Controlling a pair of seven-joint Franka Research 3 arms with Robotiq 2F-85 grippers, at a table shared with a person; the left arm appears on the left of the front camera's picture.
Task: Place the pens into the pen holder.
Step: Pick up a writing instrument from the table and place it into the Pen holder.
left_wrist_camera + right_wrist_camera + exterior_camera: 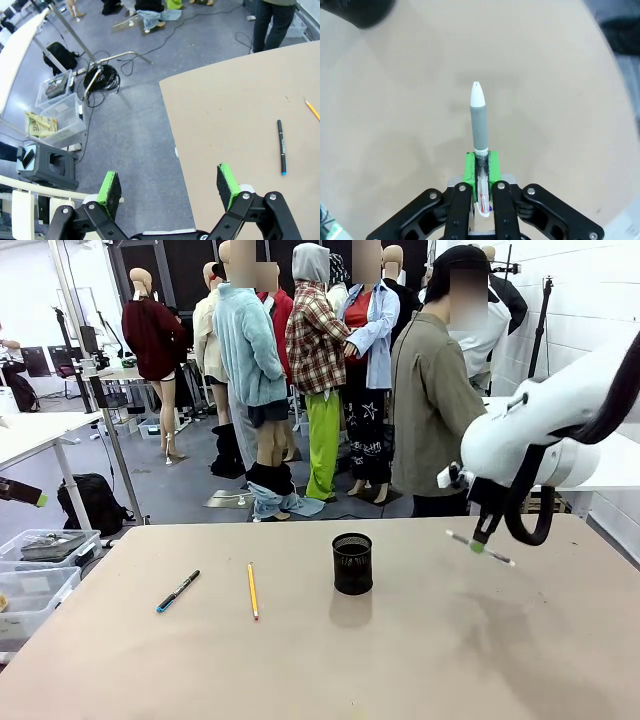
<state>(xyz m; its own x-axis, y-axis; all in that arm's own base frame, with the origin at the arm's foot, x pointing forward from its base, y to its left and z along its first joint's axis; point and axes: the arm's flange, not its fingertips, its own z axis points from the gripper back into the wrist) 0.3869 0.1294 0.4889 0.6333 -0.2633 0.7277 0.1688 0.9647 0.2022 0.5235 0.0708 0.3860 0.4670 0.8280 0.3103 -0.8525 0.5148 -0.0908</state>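
Observation:
My right gripper [480, 543] hangs above the table's right side, shut on a pale whitish pen [481, 548] that sticks out to both sides. In the right wrist view the pale pen [478, 117] points away between the shut green pads [468, 165] of my right gripper [481, 167]. The black mesh pen holder [352, 563] stands upright at the table's middle, left of that gripper. A yellow-orange pencil [252, 590] and a dark pen with one blue end [178, 591] lie on the table farther left. My left gripper [170, 186] is open over the table's left edge, with the dark pen [282, 146] beyond it.
A person in a grey-green shirt [430, 405] stands at the far side with their back turned. Clear plastic bins [40, 560] sit on the floor left of the table. Below the left gripper are floor cables [102, 77] and a grey step stool [47, 165].

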